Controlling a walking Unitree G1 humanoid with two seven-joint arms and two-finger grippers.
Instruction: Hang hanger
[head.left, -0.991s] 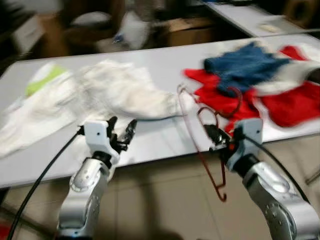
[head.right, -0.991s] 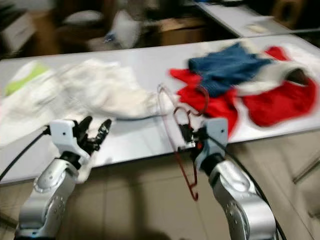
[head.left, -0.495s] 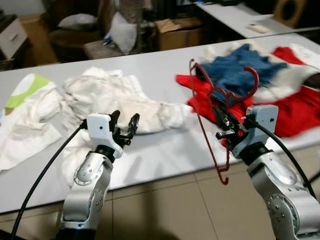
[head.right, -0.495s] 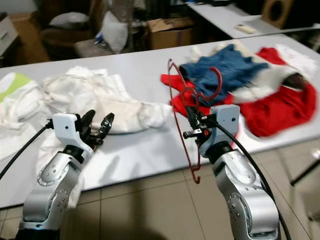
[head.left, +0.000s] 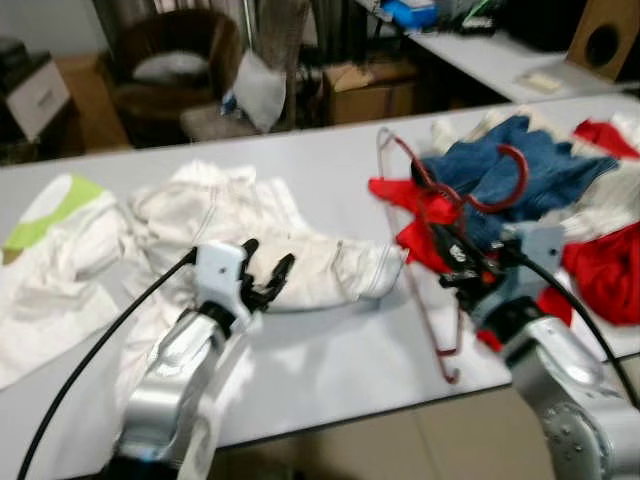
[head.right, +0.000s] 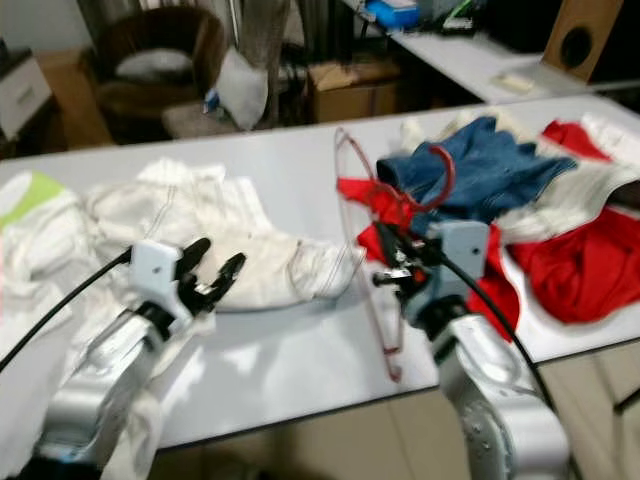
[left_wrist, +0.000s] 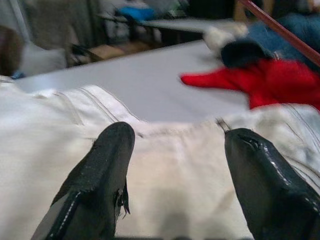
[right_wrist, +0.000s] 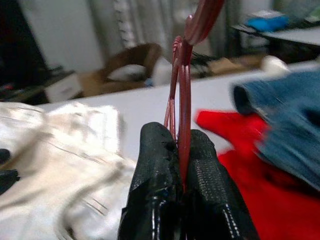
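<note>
I see a thin, smooth red wire hanger (head.left: 440, 250) pinched in my right gripper (right_wrist: 184, 165), its fingers (right_wrist: 155, 175) glossy textured black, above a smooth matt grey counter (head.left: 320, 160) strewn with crumpled white cloth (head.left: 250, 220), blue knit (head.left: 520, 175) and red fabric (head.right: 580, 265).

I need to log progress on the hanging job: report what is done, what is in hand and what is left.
Done: the right gripper is shut on the red wire hanger, lifted above the grey table.
In hand: the left gripper is open, hovering over the white garment.
Left: no garment is on the hanger yet; the blue garment and red garment lie on the table. No rail is visible.
</note>
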